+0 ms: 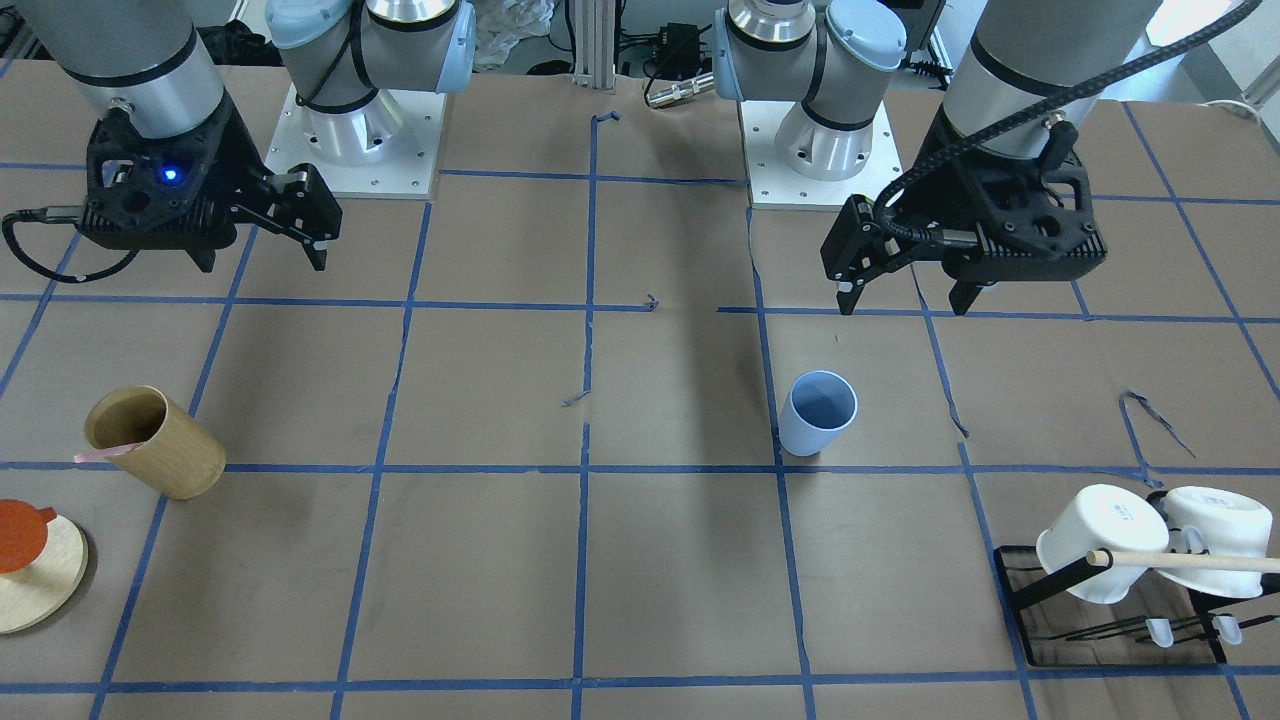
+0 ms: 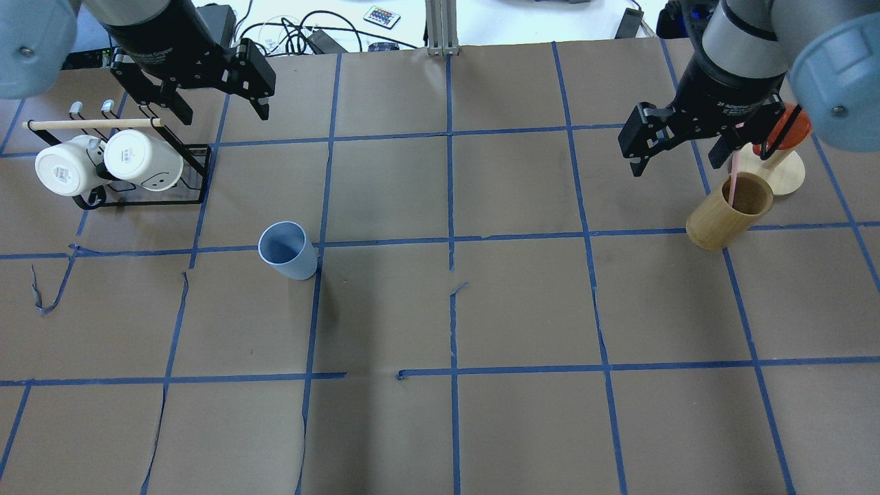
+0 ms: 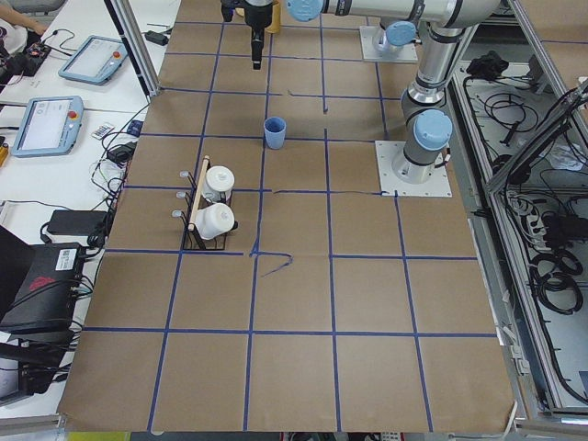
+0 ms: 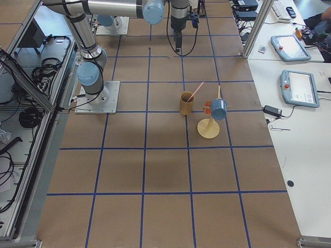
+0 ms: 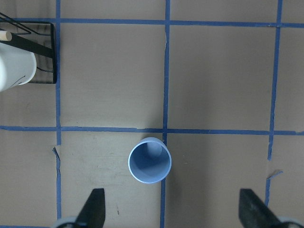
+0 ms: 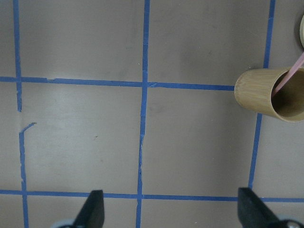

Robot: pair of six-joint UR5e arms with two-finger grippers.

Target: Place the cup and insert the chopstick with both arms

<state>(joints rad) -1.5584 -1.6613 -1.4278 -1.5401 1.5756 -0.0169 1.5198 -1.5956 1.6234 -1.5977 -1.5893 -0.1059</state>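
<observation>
The cup (image 2: 287, 250) is set upright on the left half of the table (image 2: 522, 309). The chopstick (image 2: 733, 180) is leaned inside the holder (image 2: 722, 220) at the far right. The left gripper (image 2: 225, 113) is held spread wide and empty beyond the cup. The right gripper (image 2: 677, 161) is held equally wide and empty near the holder.

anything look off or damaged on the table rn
Only the table covering: a blue tape strip has peeled and curled near the mug rack, and the blue tape is broken in places. The blue cup and the bamboo holder stand upright; nothing is spilled.
</observation>
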